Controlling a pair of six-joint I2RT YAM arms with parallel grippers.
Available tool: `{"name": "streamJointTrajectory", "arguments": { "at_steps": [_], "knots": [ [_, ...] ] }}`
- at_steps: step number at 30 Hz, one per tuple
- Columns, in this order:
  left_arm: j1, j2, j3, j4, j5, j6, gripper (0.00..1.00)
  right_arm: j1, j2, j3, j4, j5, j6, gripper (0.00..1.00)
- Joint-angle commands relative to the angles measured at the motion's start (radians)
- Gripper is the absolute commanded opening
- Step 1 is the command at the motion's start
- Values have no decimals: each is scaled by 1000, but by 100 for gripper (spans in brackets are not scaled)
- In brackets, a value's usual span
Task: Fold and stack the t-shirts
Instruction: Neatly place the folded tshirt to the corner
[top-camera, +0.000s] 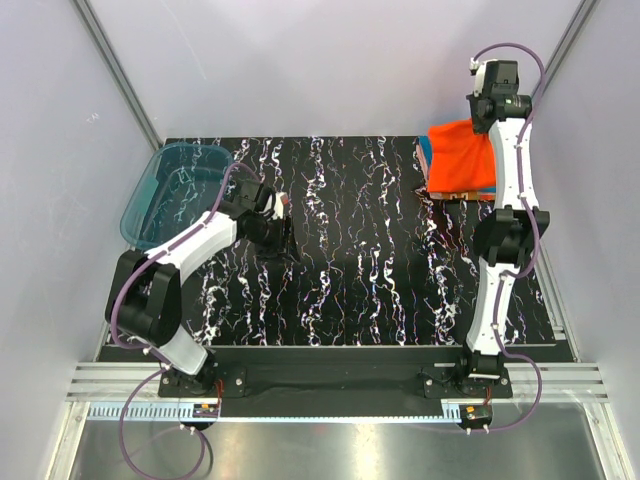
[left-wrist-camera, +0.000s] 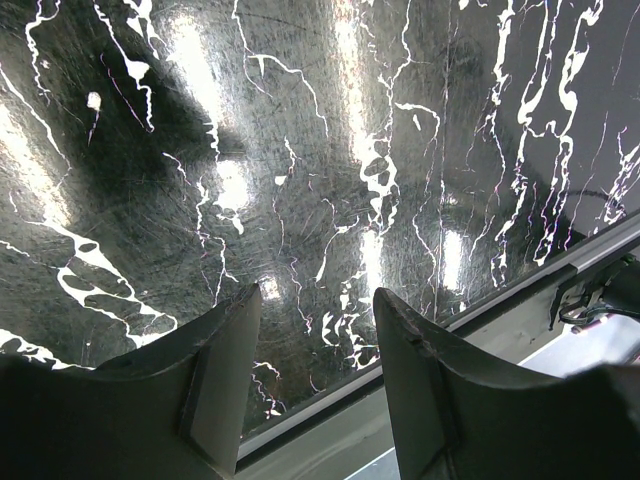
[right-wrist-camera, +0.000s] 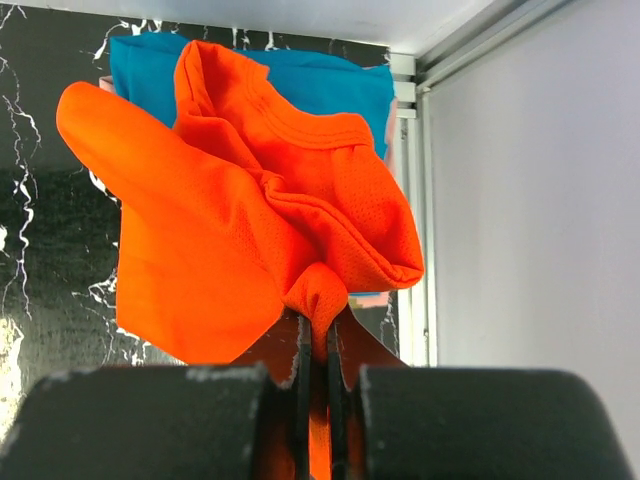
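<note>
Shirts gather at the far right corner of the surface (top-camera: 350, 260), the orange t-shirt (top-camera: 460, 160) heaped over a teal t-shirt (top-camera: 424, 148). Left wrist: left tool (left-wrist-camera: 315, 345) gapes empty above the surface. Right wrist: right tool (right-wrist-camera: 318, 335) pinches an orange fold; laying it squarely should need a gentle, level lowering.

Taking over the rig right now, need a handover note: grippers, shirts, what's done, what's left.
Left gripper: open, empty, over bare table beside the teal tub.
Right gripper: shut on a pinch of the orange shirt, at the far right corner.
Shirts: the orange one hangs bunched over the folded blue shirt.
Done: blue shirt folded and placed.
To do: orange shirt does not look neatly folded; probably tidy it, lay it flat on the blue one, then release.
</note>
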Motion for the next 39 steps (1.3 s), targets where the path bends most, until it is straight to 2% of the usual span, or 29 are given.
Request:
{"name": "streamJointTrajectory", "arguments": {
  "at_steps": [1, 31, 33, 34, 36, 38, 39],
  "knots": [
    [4, 12, 39, 1, 27, 18, 54, -4, 36, 73, 45, -44, -8, 0],
    [2, 74, 79, -51, 12, 15, 54, -50, 287, 56, 347, 26, -28, 0],
    [-1, 75, 82, -60, 8, 15, 54, -55, 302, 59, 383, 56, -20, 10],
    [-1, 78, 83, -65, 7, 15, 54, -59, 311, 56, 398, 72, -14, 20],
    [-4, 75, 88, -71, -1, 12, 54, -63, 329, 45, 454, 103, -17, 45],
    [-10, 74, 95, -83, -8, 5, 54, -72, 349, 71, 482, 161, -19, 65],
    [-16, 72, 100, -88, -13, 4, 54, -76, 357, 79, 517, 195, -17, 86]
  ]
}}
